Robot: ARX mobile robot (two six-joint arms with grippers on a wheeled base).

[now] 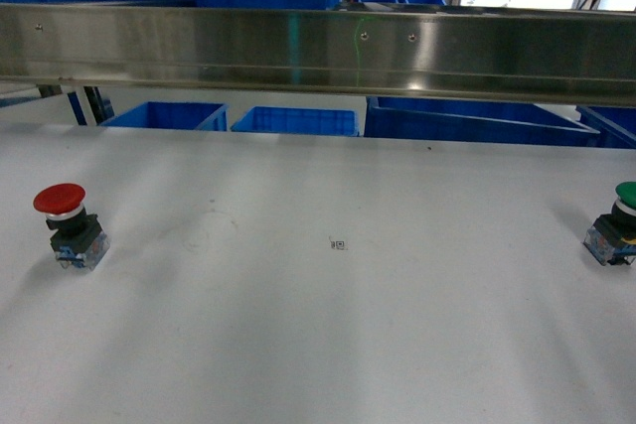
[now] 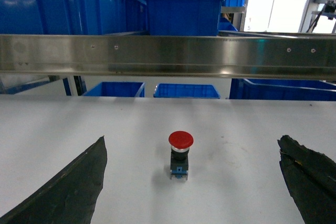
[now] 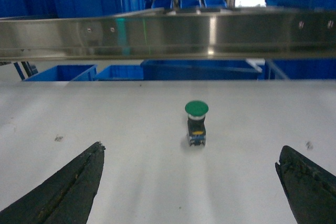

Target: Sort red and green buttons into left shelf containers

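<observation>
The red button (image 1: 62, 225) stands upright on the white table at the far left, and the green button (image 1: 618, 223) stands at the right edge. Neither gripper shows in the head view. In the left wrist view my left gripper (image 2: 191, 141) is open, its dark fingers (image 2: 73, 187) spread wide, and the red button (image 2: 180, 153) stands just ahead of them, untouched. My right gripper (image 3: 191, 148) is open too, with the green button (image 3: 196, 123) a little farther ahead of its fingertips. Large blue containers (image 2: 63, 3) sit on the shelf at the upper left.
A steel rail (image 1: 318, 47) crosses above the table's far edge. Below it, behind the table, stand blue bins (image 1: 167, 116), (image 1: 295, 121) and a wider one (image 1: 467, 121). A small printed marker (image 1: 339, 243) lies mid-table.
</observation>
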